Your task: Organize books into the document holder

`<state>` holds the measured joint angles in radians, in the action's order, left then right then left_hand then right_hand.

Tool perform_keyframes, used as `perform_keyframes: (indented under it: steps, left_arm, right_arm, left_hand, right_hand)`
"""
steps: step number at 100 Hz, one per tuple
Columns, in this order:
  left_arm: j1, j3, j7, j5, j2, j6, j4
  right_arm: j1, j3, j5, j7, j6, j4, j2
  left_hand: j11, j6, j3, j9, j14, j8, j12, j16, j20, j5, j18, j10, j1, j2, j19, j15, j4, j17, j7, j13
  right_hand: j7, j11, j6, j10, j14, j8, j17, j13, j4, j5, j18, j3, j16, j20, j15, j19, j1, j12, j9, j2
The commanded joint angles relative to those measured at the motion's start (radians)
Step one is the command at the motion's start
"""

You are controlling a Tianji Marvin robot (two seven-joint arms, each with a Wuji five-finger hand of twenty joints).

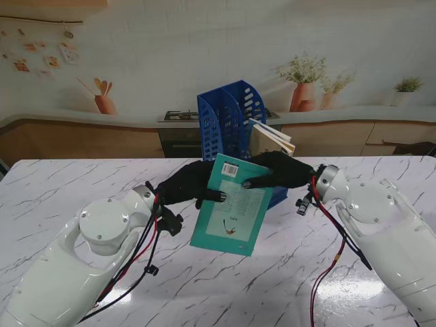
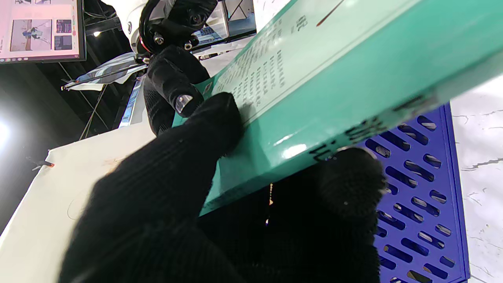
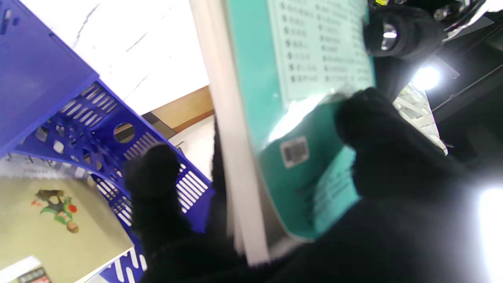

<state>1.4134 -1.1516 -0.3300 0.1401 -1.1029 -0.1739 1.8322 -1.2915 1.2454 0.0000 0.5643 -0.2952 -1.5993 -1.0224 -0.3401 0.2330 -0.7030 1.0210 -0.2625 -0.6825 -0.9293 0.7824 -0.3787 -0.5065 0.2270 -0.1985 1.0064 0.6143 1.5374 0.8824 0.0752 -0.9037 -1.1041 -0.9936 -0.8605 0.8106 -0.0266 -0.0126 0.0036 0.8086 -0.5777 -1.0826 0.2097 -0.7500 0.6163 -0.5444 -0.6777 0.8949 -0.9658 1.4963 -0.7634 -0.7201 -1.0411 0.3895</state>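
Just behind the hands, the blue holder (image 1: 228,116) is standing upright with another book (image 1: 272,136) already leaning inside. In front of it, the teal book (image 1: 231,208) is hanging tilted off the table, its long axis pointing toward the holder. The left hand (image 1: 187,184) is pinching its left edge and the right hand (image 1: 279,172) is grasping its far right corner.

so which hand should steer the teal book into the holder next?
Right, probably. The right hand grips the teal book at its far end beside the blue holder; the left hand holds the spine side, farther away.

Bright even stand view, glare on the table (image 1: 340,289), right wrist view motion-blurred, lamps flaring
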Motion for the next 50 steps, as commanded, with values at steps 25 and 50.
perform_keyframes:
  steps: [25, 50]
  left_arm:
    - [-0.041, 0.022, 0.014, 0.037, -0.022, 0.042, -0.041]
    - [-0.063, 0.031, 0.023, 0.069, -0.031, 0.038, -0.070]
  right_arm:
    - [-0.082, 0.009, -0.087, -0.119, -0.055, -0.042, -0.021]
    - [-0.145, 0.040, -0.164, -0.192, -0.056, -0.097, -0.029]
  left_hand:
    - [0.022, -0.183, -0.105, 0.042, 0.045, -0.054, -0.010, 0.014, 0.025, -0.011, -0.099, 0.038, 0.105, -0.038, -0.008, 0.027, -0.031, 0.004, -0.047, -0.079]
    - [0.040, -0.158, -0.034, 0.024, -0.014, -0.050, 0.034, 0.046, -0.030, 0.007, -0.063, 0.008, 0.125, -0.076, 0.069, 0.092, -0.027, 0.054, -0.012, -0.038]
  right_hand:
    - [-0.046, 0.272, -0.062, 0.065, -0.230, 0.200, -0.515, -0.243, 0.038, -0.051, -0.469, -0.222, -0.089, -0.136, -0.391, 0.449, 0.035, -0.082, -0.119, -0.183]
    - [-0.062, 0.361, -0.032, 0.081, -0.381, 0.194, -0.653, -0.247, 0.033, -0.102, -0.690, -0.280, -0.270, 0.055, -0.626, 0.598, 0.076, -0.142, -0.193, -0.177]
